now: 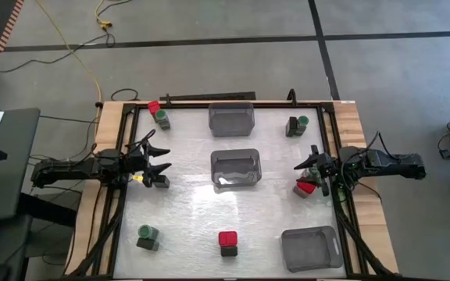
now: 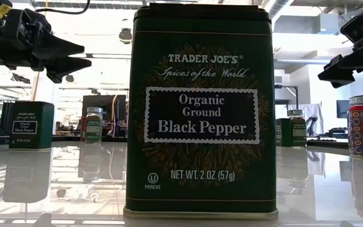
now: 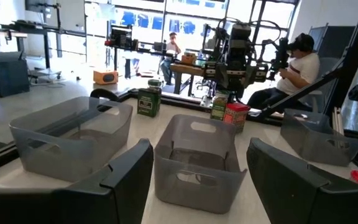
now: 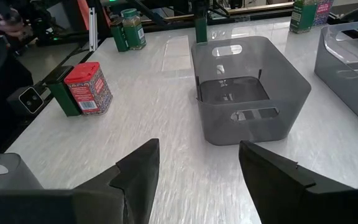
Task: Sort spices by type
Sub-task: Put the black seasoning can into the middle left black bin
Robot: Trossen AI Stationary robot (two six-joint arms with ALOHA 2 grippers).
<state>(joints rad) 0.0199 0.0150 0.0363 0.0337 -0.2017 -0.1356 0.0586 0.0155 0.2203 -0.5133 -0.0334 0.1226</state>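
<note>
Both jaws stand spread and hold nothing: left gripper (image 1: 156,165) above the desk's (image 1: 186,226) left edge, right gripper (image 1: 309,168) opposite. Spice jars (image 1: 226,243) lie scattered around three grey bins (image 1: 235,168). Only the low view shows a black pepper tin's (image 2: 200,113) label.

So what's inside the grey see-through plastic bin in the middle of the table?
Nothing: the middle grey see-through bin looks empty from above, and the right wrist view shows its bare floor. No spice jars are inside it.

Two dark arms reach inward from opposite sides, level above the counter; left tool (image 1: 156,161) and right tool (image 1: 309,173) both empty, fingers spread apart
</note>
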